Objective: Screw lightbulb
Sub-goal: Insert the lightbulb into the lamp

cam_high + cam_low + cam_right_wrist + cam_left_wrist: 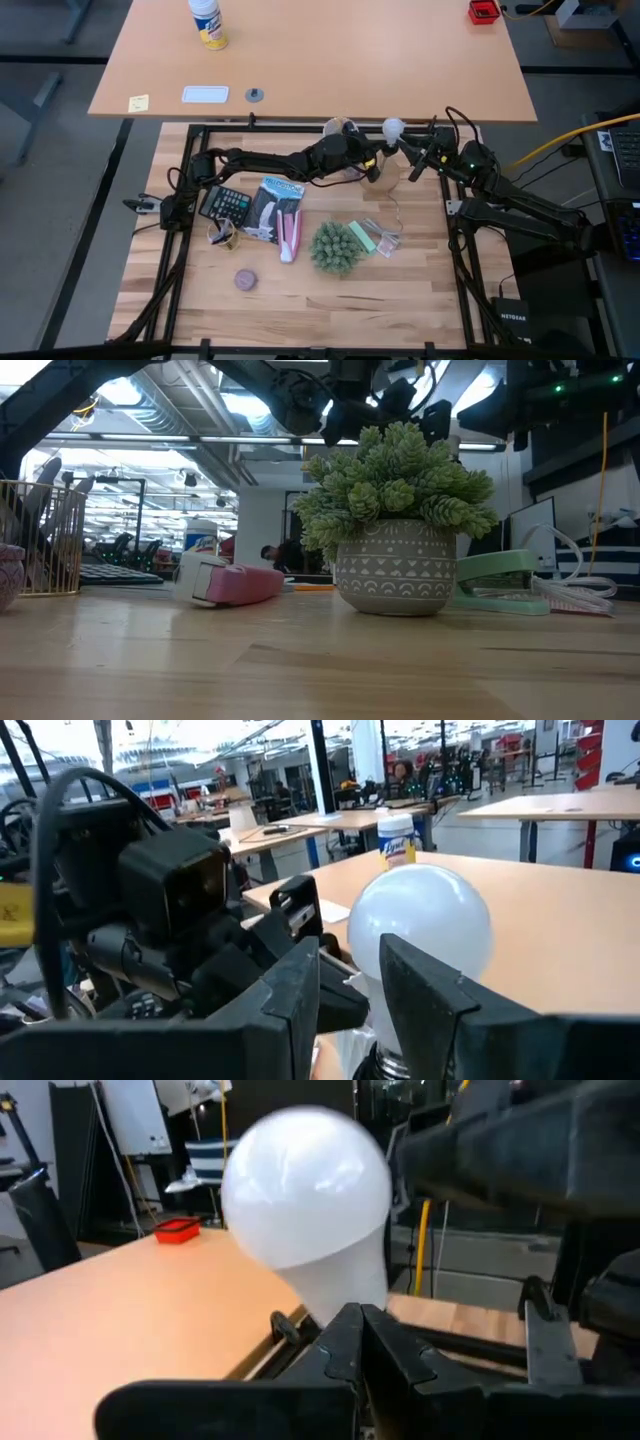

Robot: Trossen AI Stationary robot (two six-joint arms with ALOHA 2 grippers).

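The white frosted lightbulb (393, 128) is held up near the table's far edge, its globe toward the far side. It also shows in the left wrist view (305, 1190) and the right wrist view (420, 935). My right gripper (350, 1010) comes from the right and is part open at the bulb. My left gripper (360, 1325) reaches in from the left, its fingers shut just under the bulb's neck. A tan wooden piece (384, 170) lies below the two grippers. The black socket is hidden. My right gripper has its two fingers by the bulb's neck (368, 1010), just above the silver screw base (385, 1065). The globe sticks out past the fingertips, lifted clear of the table. My left gripper's shut fingertips (345, 1330) stand at the bulb's neck (345, 1285). I cannot tell whether they touch it or hold something beneath.
A potted green plant (335, 248) stands mid-table, with a green stapler (362, 238), a pink-and-white tool (288, 235), a calculator (228, 203), a wire basket (222, 232) and a brownish puck (245, 280). A cup (340, 128) stands at the far edge beside the grippers.
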